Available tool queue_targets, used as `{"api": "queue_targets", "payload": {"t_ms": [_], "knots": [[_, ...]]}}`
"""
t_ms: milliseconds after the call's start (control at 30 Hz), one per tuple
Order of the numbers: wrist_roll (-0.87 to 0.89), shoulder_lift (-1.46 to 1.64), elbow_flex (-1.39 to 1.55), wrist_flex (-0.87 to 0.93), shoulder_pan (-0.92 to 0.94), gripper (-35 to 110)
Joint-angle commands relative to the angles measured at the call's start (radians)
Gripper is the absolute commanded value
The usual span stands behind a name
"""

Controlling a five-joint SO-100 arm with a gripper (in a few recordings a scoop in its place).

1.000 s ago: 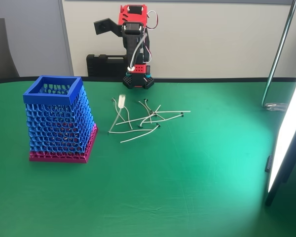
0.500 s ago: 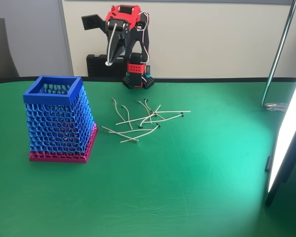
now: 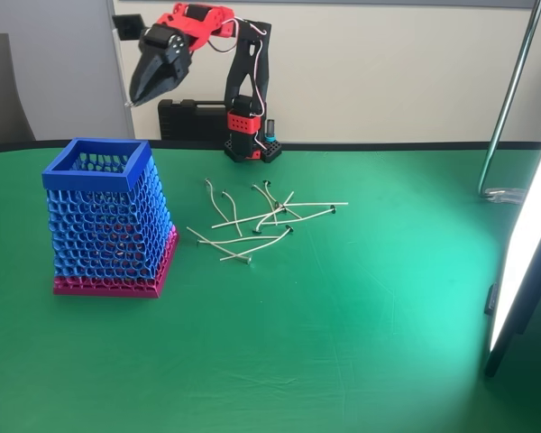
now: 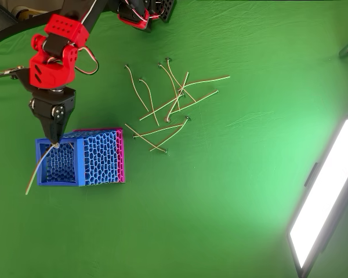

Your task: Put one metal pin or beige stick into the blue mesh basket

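The beige stick (image 4: 37, 168) points up from the gripper (image 4: 54, 141), pinched near its grey head, and in the overhead view its free length slants down and to the left, crossing the left rim of the blue mesh basket (image 4: 58, 182) so that the tail end lies outside the opening, over the green table (image 4: 220, 202). The jaws are pressed together on the stick's lower end, held above the basket's upper left corner; in the fixed view the gripper (image 3: 137, 95) sits well above the basket (image 3: 108, 221). The risk, as I judge it, is a release from here: the curved stick may tip over the rim and fall to the cloth, or lodge across the square rim. The thin grip could also let it swing or slip early. The loose sticks (image 4: 168, 107) lie well apart to the right, clear of the basket.
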Motion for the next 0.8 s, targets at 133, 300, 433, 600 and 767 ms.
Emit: {"api": "queue_targets", "payload": {"t_ms": [133, 300, 433, 600, 767], "knots": [[-0.017, -0.121, -0.126, -0.071, 0.071, 0], [-0.029, -0.216, -0.170, -0.147, 0.087, 0], [-0.055, -0.259, -0.176, -0.204, 0.069, 0], [-0.067, -0.295, -0.189, -0.219, 0.037, 0], [-0.069, -0.296, -0.181, -0.204, 0.014, 0]]}}
